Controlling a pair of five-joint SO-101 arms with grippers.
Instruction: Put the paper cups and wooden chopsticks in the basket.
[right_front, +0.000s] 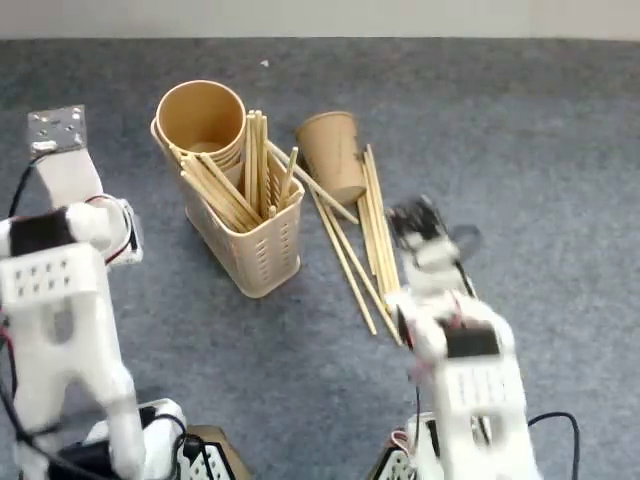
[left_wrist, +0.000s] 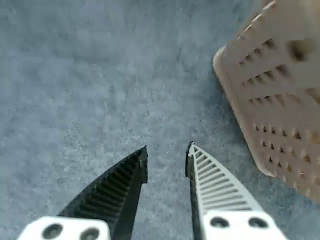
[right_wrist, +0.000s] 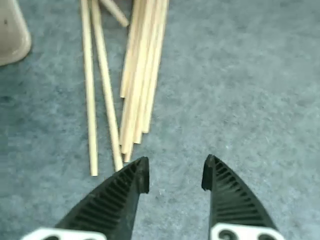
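A beige slotted basket (right_front: 262, 245) stands on the grey carpet, holding a stack of paper cups (right_front: 201, 118) and several wooden chopsticks (right_front: 255, 165). To its right stands another paper cup (right_front: 333, 155), mouth down on the carpet. Beside and below that cup lie several loose chopsticks (right_front: 368, 240). My right gripper (right_wrist: 176, 160) hovers open and empty just short of the near ends of those chopsticks (right_wrist: 142, 75), with the basket's corner at the side. My left gripper (left_wrist: 167, 150) is open over bare carpet, with the basket (left_wrist: 280, 100) close beside it.
The right arm (right_front: 455, 340) stands at the bottom right and the left arm (right_front: 60, 290) at the left edge. A metal bracket (right_front: 56, 128) is fixed to the left arm. Cables run along the bottom.
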